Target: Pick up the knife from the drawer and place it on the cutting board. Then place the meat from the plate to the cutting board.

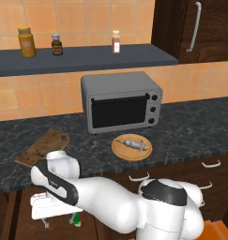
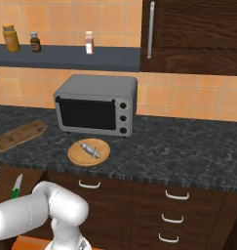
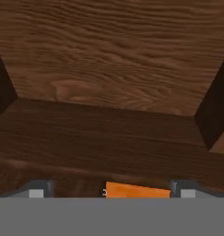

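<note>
Gripper (image 3: 111, 190) being held spread wide over drawer (image 3: 109, 133) floor, nothing being pinched or touched between tips. Knife (image 1: 76, 219) being seen in open drawer below counter, beside hand.

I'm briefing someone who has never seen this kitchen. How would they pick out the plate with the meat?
Find the grey toaster oven on the dark stone counter. Just in front of it lies the plate, carrying the small grey meat. It is round and tan, unlike the rectangular brown cutting board further left.
</note>
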